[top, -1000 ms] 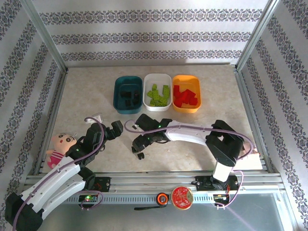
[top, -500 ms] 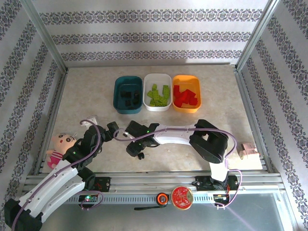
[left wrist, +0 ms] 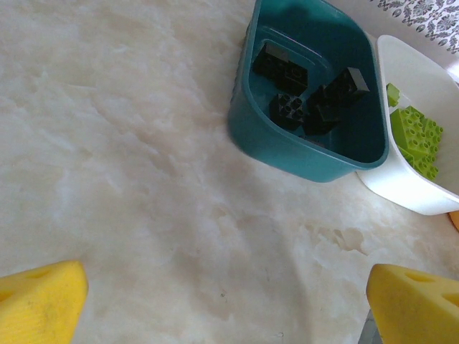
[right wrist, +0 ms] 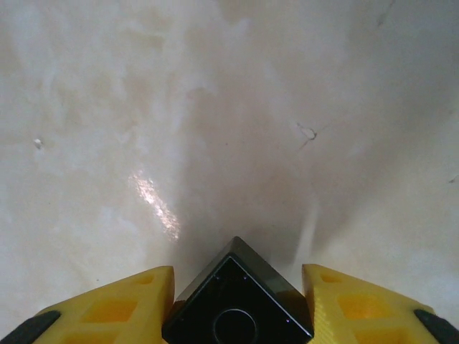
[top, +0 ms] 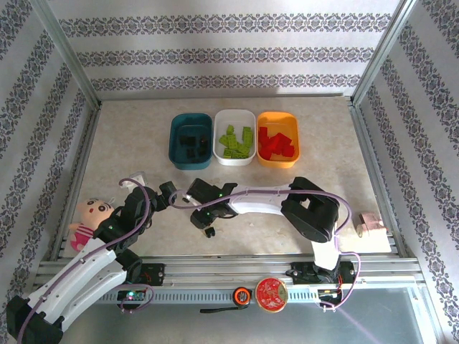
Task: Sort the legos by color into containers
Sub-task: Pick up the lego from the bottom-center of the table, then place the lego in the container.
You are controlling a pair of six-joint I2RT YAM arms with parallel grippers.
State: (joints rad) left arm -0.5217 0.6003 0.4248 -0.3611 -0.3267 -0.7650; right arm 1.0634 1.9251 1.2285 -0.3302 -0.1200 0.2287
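Worktop [top: 129, 136]: pale marbled surface, enclosed by walls [top: 229, 54] papered in grey patterned stripes and by a metal frame [top: 72, 72]. Containers: three trays in a row at the far middle, side by side. Dark teal tray [top: 178, 147], leftmost, holds black bricks [top: 192, 143]. White tray [top: 221, 122], centre, holds lime green bricks [top: 237, 140]. Orange tray [top: 288, 119], rightmost, holds red bricks [top: 276, 143]. Left gripper [top: 168, 192]: near left part of the worktop, well apart from the trays and pointing toward them; in the left wrist view its yellow fingers [left wrist: 39, 301] sit at the two lower corners with bare worktop between them, jaws wide and holding nothing. The same view takes in the teal tray with its black bricks and, just right of it, part of the white tray with green bricks. Right gripper [top: 208, 226]: its arm reaches leftward across the near middle, and it ends just right of the left gripper, low over the worktop. In the right wrist view a single black brick [right wrist: 239, 308] sits between its yellow fingers [right wrist: 107, 304], one corner pointing away, both fingers against its sides; jaws narrow and closed on it. This brick lies at the near middle of the worktop, well apart from the teal tray. Other items: doll [top: 90, 218] with pink body at the near left edge; round red disc [top: 271, 292] on the near rail.
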